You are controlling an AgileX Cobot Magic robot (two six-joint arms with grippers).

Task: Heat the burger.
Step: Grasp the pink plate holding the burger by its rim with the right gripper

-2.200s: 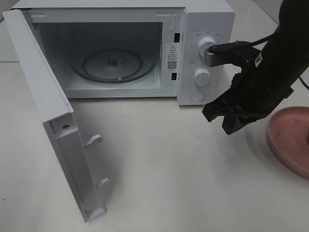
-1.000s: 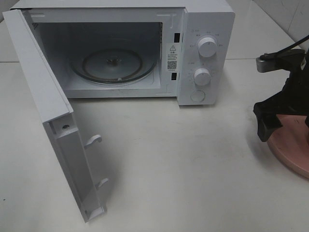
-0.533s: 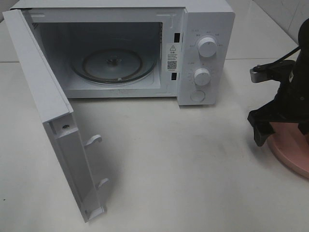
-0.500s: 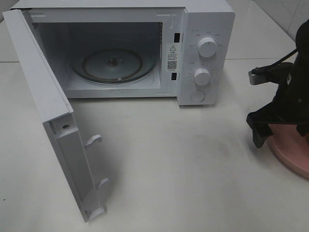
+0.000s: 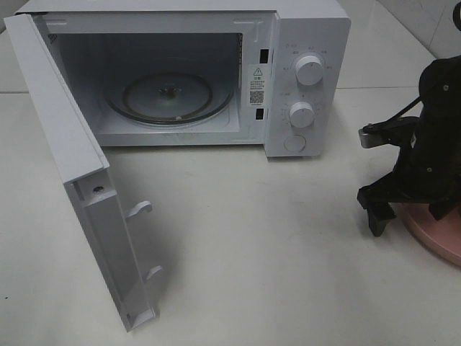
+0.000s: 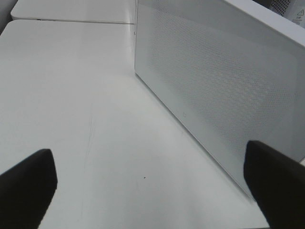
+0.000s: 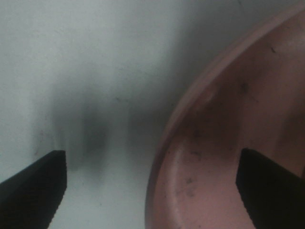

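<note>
Bearing a warning-triangle label (image 5: 257,84), its print unreadable, the microwave (image 5: 317,40) stands open.

The right tool (image 5: 408,216) no longer hangs before the microwave (image 5: 310,29) knobs. It now sits further right and lower, down at the pink plate (image 5: 431,232), its spread jaws straddling the plate's rim.

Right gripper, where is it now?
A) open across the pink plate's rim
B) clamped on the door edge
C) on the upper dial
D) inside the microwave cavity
A: the wrist view shows the right gripper open, with one finger over the pink plate and the other over the table.
</note>
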